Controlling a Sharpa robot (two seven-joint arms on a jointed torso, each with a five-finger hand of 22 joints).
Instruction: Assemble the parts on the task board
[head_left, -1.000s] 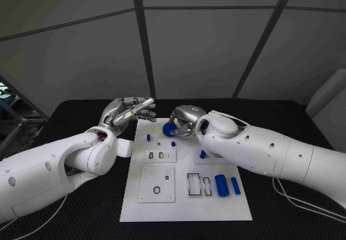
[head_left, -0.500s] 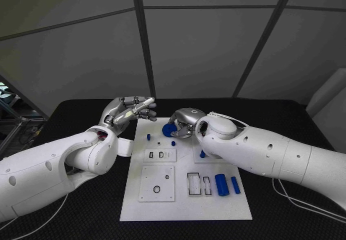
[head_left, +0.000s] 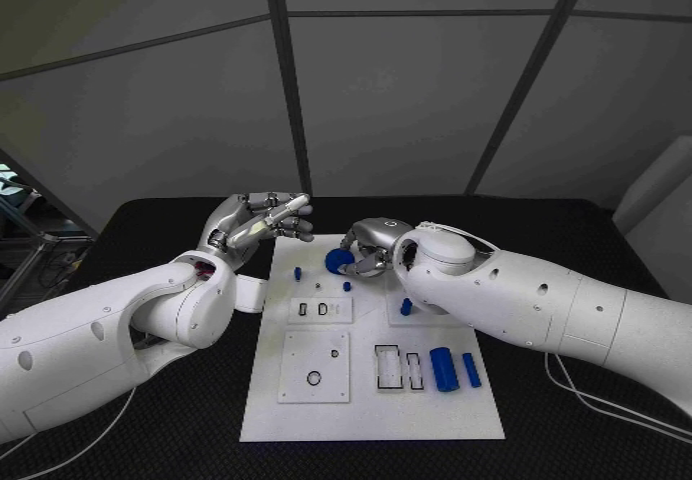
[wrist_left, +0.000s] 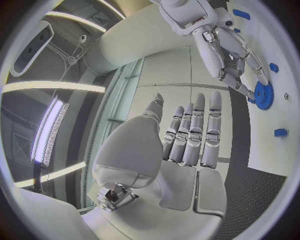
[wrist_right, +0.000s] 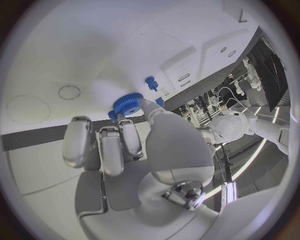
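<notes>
Right robot hand (head_left: 369, 245) bends over the task board's (head_left: 369, 420) far end, fingers pinching the blue gear (wrist_right: 127, 104). Left robot hand (head_left: 260, 225) hangs raised beside the board, fingers extended, holding nothing.

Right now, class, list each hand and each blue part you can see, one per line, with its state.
Left hand: raised off the board, holding nothing.
Right hand: fingers on the blue gear.
Blue gear: on the task board.
Two blue cylinders: lying on the board.
</notes>
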